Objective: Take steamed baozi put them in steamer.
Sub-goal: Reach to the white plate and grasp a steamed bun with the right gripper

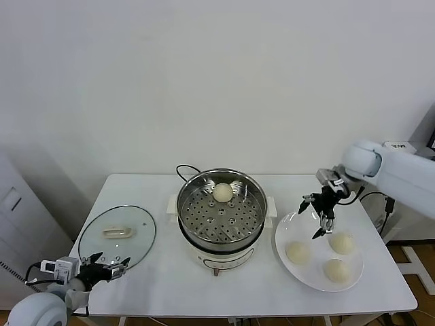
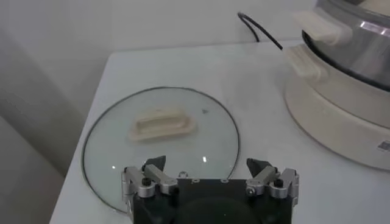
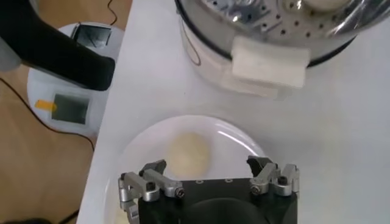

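Above the white plate (image 1: 293, 225) hangs the right pincer (image 1: 318, 219), prongs spread wide, holding nothing. Three steamed baozi (image 1: 298, 252) lie on that plate just below and beside it, none touched. Toward the counter's (image 1: 170, 288) middle from this pincer stands the steamer (image 1: 221, 214); a fourth bun (image 1: 222, 192) rests on its perforated tray near the far rim. Left pincer (image 1: 107, 266) idles at the counter's near left edge, prongs apart, empty, with the glass lid (image 2: 159, 143) lying flat just ahead of it.
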### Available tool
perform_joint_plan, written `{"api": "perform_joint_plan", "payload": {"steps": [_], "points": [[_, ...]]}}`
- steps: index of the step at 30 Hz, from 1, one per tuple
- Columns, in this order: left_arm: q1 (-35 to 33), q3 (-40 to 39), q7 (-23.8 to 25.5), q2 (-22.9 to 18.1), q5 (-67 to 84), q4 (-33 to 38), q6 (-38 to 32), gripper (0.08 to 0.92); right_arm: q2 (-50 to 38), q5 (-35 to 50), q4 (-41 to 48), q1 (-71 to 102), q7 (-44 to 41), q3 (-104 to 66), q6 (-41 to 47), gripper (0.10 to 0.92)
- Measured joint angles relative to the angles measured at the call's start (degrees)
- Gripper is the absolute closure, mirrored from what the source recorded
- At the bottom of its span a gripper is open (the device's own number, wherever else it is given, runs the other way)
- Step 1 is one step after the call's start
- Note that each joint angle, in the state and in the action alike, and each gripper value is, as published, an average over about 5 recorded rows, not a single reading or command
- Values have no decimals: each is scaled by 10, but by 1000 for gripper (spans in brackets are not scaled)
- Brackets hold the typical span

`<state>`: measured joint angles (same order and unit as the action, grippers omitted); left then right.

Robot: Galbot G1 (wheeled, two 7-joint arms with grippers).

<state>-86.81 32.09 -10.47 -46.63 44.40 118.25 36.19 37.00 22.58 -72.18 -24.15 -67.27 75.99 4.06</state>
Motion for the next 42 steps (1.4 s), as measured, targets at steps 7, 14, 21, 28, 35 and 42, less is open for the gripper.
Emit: {"api": "perform_joint_plan", "payload": {"steps": [7, 14, 21, 28, 35, 42], "points": [[2, 0, -1, 0, 0, -3, 0, 177, 5, -24, 8, 60, 13, -37, 11, 203], [4, -1, -1, 0, 0, -4, 0, 177, 5, -52, 13, 106, 28, -68, 16, 203], [4, -4, -1, 0, 0, -4, 0, 177, 8, -69, 17, 138, 42, -94, 20, 212], [5, -5, -1, -1, 0, -4, 0, 177, 16, -83, 21, 158, 49, -108, 23, 338], [3, -5, -2, -3, 0, -5, 0, 177, 18, -95, 22, 170, 51, -117, 23, 480], [1, -4, -2, -4, 0, -5, 0, 177, 15, -99, 19, 171, 49, -122, 23, 523]]}}
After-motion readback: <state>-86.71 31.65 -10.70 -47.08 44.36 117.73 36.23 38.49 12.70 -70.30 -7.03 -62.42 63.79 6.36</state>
